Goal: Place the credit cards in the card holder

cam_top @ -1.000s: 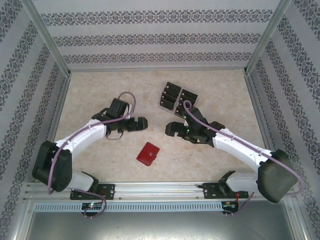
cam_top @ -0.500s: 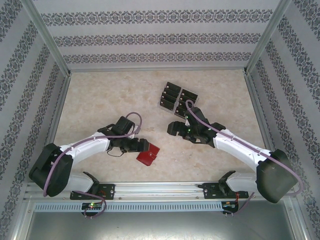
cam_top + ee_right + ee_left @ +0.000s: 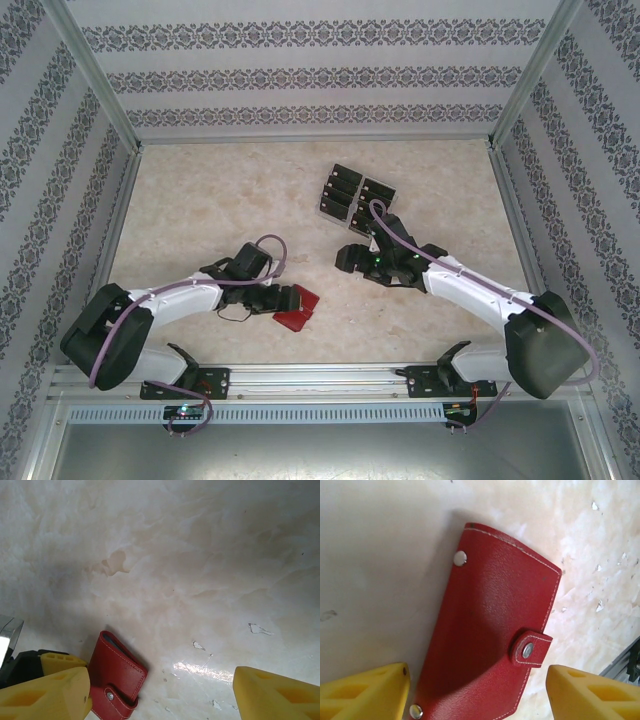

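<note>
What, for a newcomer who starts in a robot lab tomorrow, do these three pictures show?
Two white robot arms are bolted at the near edge of a pale marbled table. One picture looks down from above. The other two come from a camera on each wrist, so the yellow fingers at the bottom are that arm's own. The left pincer stands open astride a small red grained wallet with a snap tab, which is closed. As far as I can tell, it is not gripped yet. The right pincer hangs open over bare table, holding nothing. Farther back lies a cluster of small black rectangular cards.
</note>
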Controlling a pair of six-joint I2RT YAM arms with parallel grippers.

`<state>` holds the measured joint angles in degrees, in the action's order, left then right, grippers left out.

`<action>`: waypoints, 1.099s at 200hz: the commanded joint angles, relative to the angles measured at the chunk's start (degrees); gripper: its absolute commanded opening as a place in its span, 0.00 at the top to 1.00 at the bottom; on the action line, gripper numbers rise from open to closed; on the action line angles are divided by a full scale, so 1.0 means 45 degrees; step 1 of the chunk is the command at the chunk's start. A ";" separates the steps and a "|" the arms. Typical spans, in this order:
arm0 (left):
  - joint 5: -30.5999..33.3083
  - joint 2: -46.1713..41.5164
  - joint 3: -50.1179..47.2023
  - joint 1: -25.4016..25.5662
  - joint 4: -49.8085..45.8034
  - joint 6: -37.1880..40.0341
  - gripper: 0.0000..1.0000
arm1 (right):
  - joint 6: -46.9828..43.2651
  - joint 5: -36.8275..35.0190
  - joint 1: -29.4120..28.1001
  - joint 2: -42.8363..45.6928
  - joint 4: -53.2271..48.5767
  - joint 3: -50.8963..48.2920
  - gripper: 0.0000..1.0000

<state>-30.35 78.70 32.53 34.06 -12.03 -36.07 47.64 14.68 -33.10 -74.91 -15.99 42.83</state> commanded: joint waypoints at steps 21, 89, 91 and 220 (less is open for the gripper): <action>-0.0470 0.0178 -0.0463 0.0451 0.0627 -0.0413 0.36 | -0.0102 -0.0112 0.0071 -0.0305 -0.0157 0.0340 0.04; -0.0442 0.0410 -0.0505 0.0634 0.1524 -0.0918 0.94 | 0.0151 -0.0444 0.0100 -0.0515 -0.0421 0.0580 0.02; -0.0443 0.0400 -0.0505 0.0634 0.1561 -0.0946 0.96 | 0.0140 -0.0428 0.0093 -0.0519 -0.0404 0.0580 0.02; 0.1396 -0.2141 0.0384 0.0662 0.3025 -0.1378 1.00 | -0.0390 0.2000 -0.0238 -0.0621 0.1390 0.0307 0.09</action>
<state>-26.22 70.43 31.70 36.38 -0.80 -42.44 46.68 19.57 -33.26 -77.58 -13.45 44.84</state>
